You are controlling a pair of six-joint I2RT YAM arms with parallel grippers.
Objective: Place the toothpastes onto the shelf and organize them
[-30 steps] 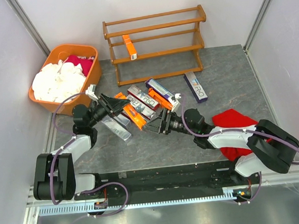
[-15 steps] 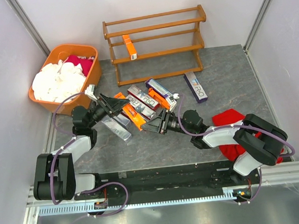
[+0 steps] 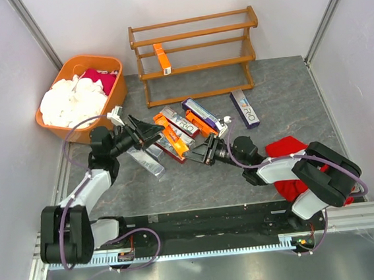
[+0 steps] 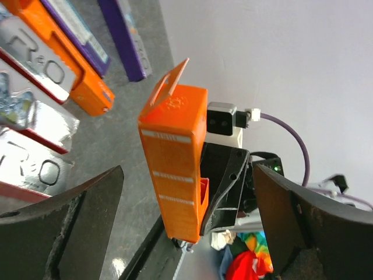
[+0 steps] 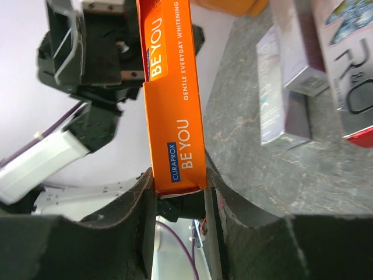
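Just below the centre of the overhead view, the right gripper [image 3: 200, 153] has its jaws pinched narrow on one end of an orange toothpaste carton [image 3: 173, 136]. The carton slants up and left toward the left gripper [image 3: 153, 131]. That gripper's jaws stand wide apart, one on either side of the carton's far end, and its wrist view shows them not touching it. Around both on the grey table [image 3: 282, 91] more toothpastes [image 3: 184, 122] lie in a loose pile: red-and-silver, silver-grey and purple-and-white. One purple carton [image 3: 244, 114] lies apart at centre right. At upper centre the shelf [image 3: 192, 21] stands by the back wall, with a single orange carton [image 3: 162, 58] on it, left of its middle.
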